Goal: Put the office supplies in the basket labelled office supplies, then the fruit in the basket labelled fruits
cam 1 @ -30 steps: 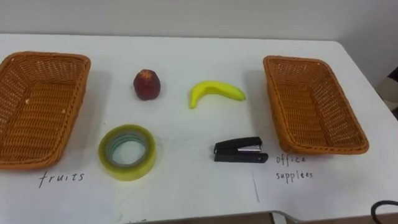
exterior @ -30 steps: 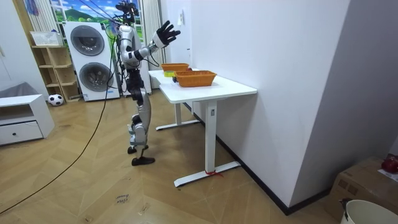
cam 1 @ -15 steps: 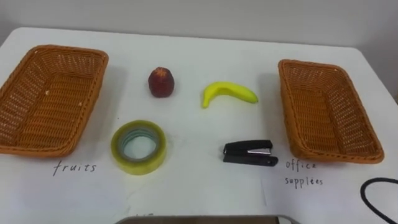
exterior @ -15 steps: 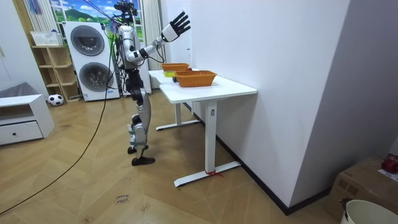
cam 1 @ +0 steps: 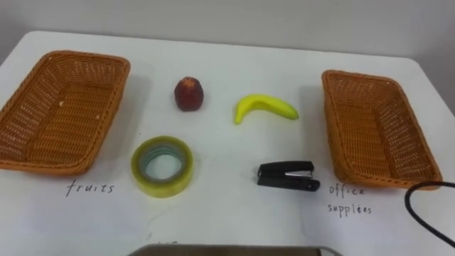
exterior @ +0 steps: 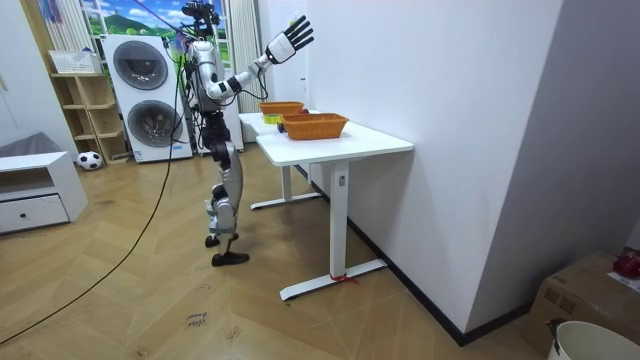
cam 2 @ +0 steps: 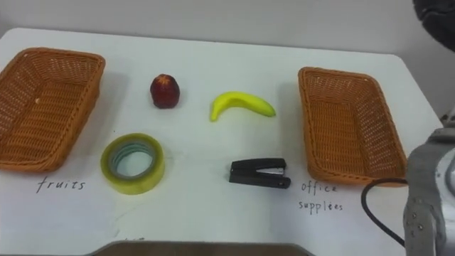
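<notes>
Nothing had been sorted yet. All 4 items lay loose on the white tabletop (cam 1: pixel 227 213) between the 2 baskets, and neither basket held any of them. The dark red round fruit (cam 1: pixel 189 94) and the yellow banana (cam 1: pixel 264 107) sat in the upper middle of the frame. The yellowish roll of clear tape (cam 1: pixel 162 185) and the black stapler (cam 1: pixel 288 176) lay nearer the bottom edge.

In the room view the right hand (exterior: pixel 291 38) was raised high above the tabletop's near end, fingers spread wide and holding nothing. The step in hand looked like a first reach, and the stapler lay on this arm's side. To do it well, the hand should descend from above and close its fingers across the stapler's narrow sides. It should then lift clear of the rim before crossing to the woven wicker basket at the frame's right (cam 1: pixel 355 73), which the handwriting below it marked for office supplies. Fruit belonged in the woven wicker basket at the frame's left (cam 1: pixel 85 57) — a far reach for this arm.
</notes>
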